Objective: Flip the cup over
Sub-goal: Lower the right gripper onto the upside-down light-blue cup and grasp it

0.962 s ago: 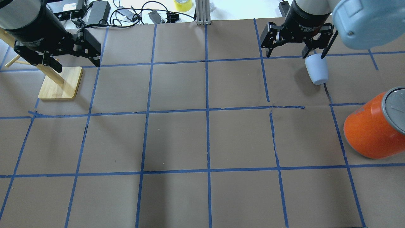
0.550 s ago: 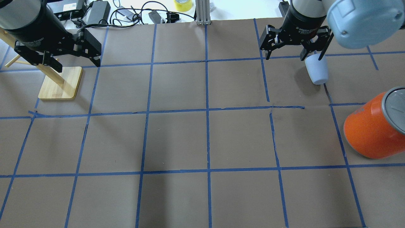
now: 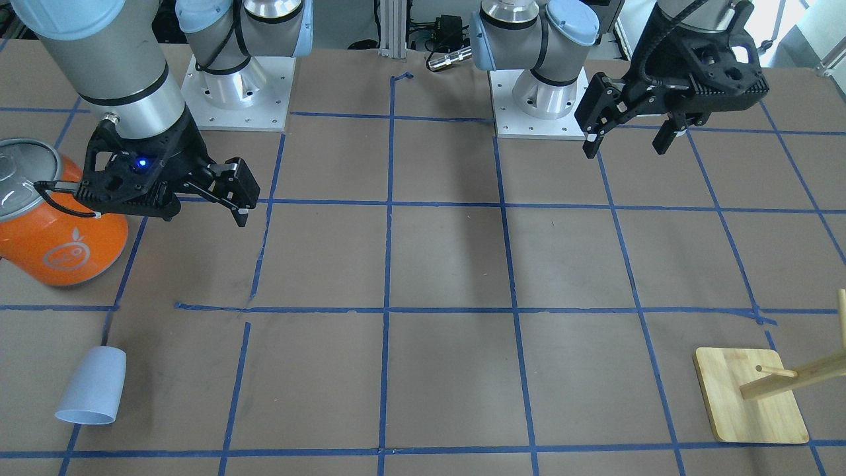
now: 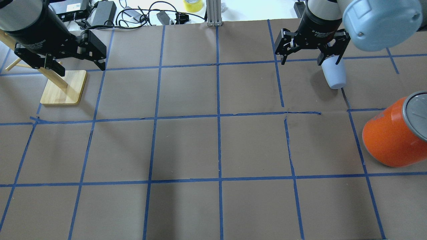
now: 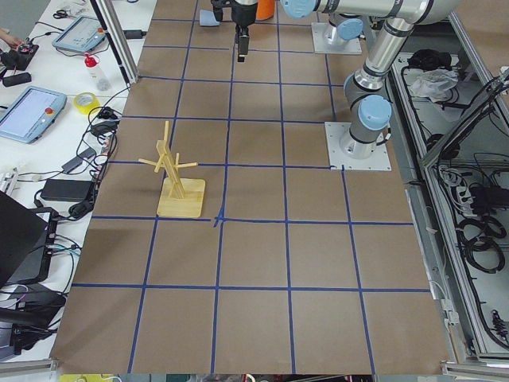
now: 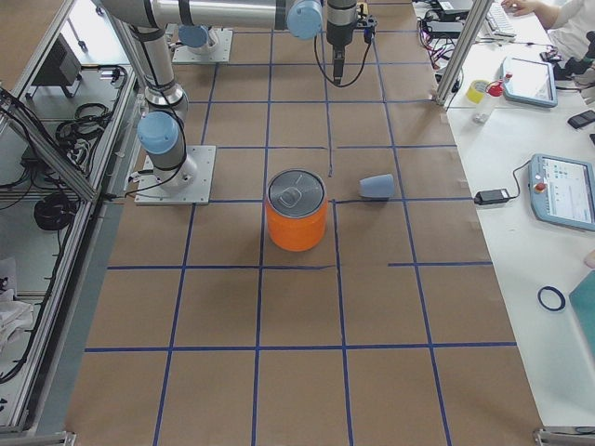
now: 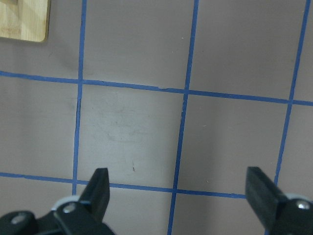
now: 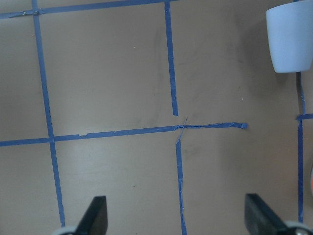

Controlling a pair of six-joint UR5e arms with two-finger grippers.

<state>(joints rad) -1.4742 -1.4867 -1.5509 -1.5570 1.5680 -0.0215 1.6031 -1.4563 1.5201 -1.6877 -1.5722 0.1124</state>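
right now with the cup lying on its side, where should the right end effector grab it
Probably mid-wall, coming straight down, a jaw on each side of the taper. The cup lies on its side, rim away from the robot, so its round wall faces up. The right end effector is open, not touching it.

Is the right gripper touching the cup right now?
Apart. The front-facing view shows a wide stretch of table between the open right gripper and the cup.
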